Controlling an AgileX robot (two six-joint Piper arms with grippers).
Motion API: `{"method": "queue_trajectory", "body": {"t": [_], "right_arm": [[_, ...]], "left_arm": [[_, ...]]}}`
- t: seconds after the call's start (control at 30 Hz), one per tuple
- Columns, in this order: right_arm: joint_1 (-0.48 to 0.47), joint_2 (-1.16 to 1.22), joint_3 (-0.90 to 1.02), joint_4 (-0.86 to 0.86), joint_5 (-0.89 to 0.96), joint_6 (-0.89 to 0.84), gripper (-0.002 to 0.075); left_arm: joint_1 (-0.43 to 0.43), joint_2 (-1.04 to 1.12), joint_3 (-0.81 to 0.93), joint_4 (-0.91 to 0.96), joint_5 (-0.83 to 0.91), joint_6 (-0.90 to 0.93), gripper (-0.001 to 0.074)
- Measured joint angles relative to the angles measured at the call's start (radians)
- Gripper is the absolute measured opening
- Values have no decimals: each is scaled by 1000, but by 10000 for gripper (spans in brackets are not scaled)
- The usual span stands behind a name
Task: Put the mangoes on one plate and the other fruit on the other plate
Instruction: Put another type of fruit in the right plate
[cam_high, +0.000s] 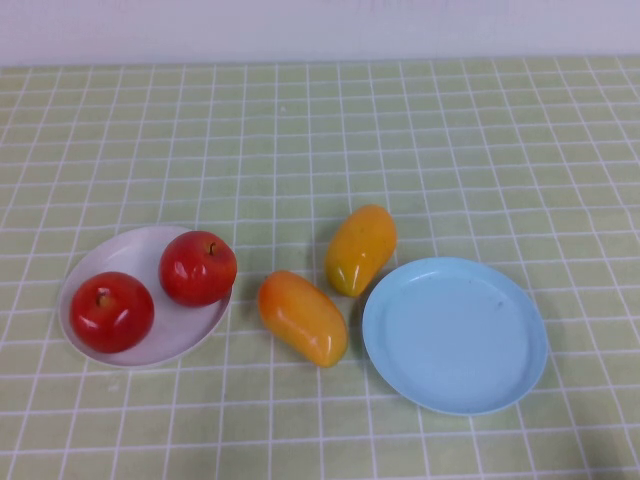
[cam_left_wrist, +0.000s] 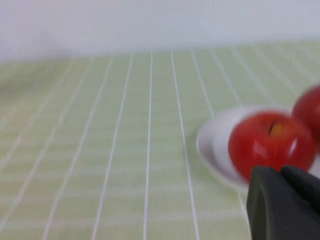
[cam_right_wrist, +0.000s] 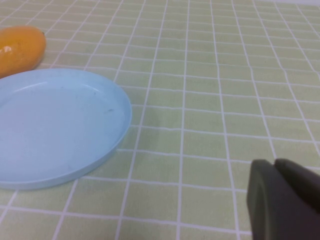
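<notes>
Two dark grippers show only in their own wrist views, neither reaching into the high view. The left gripper hangs well above the green checked tablecloth, just short of the white plate, its jaws pressed together with nothing between them. The right gripper is held well above bare cloth, apart from the blue plate's rim, likewise closed tight and holding nothing.

Nearest the robot on its right lies the round light blue shallow plate, holding no fruit. On its left, about as near, sits the round white shallow plate with a raised rim, carrying both shiny red apples: the nearer apple toward the plate's left edge and the farther apple at its right side, close beside each other.

Between the plates, on the cloth, the more orange-red elongated mango lies slantwise, close to the white plate's rim. Just beyond it the yellower glossy mango lies tilted, its near end just beside the blue plate's far-left rim.
</notes>
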Motion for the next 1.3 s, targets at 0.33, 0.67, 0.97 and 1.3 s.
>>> {"method": "queue_trajectory", "body": {"t": [0.33, 0.67, 0.97, 1.3], "right_arm": [[0, 0, 0, 0, 0, 0, -16], [0, 0, 0, 0, 0, 0, -16], [0, 0, 0, 0, 0, 0, -16], [0, 0, 3, 182, -302, 76, -16]], "left_arm": [[0, -2, 2, 0, 186, 0, 4], [0, -2, 2, 0, 186, 0, 4], [0, -2, 2, 0, 186, 0, 4], [0, -2, 2, 0, 186, 0, 4]]}}
